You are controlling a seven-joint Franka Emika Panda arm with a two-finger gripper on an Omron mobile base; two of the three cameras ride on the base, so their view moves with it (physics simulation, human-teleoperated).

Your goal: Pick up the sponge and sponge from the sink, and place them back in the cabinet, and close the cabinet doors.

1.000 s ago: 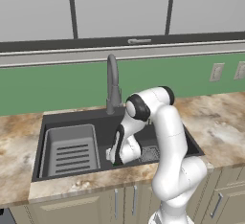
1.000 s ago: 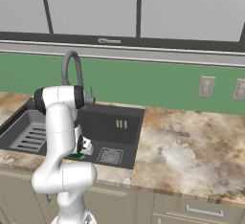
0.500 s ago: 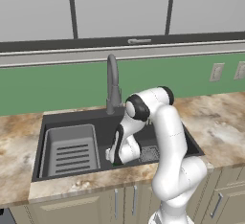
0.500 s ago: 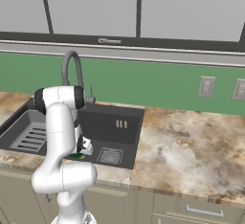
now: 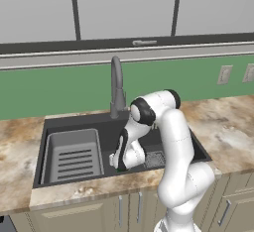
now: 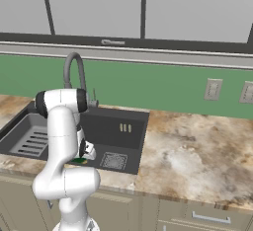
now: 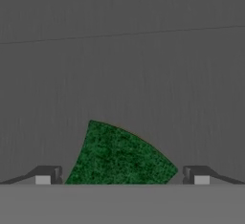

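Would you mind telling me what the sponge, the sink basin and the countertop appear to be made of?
Sponge: coarse dark green scrub fibre, speckled and matte. Sink: dark grey, matte, faintly streaked, perhaps composite or brushed metal. Countertop: mottled tan and cream, likely polished stone or marble.

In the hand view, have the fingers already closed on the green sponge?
No, the fingers stand wide apart, with the sponge lying between them, untouched.

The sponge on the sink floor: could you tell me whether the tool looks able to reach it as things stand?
Probably yes: the sponge lies between the open tool's fingertips, on the sink floor, with nothing in the way.
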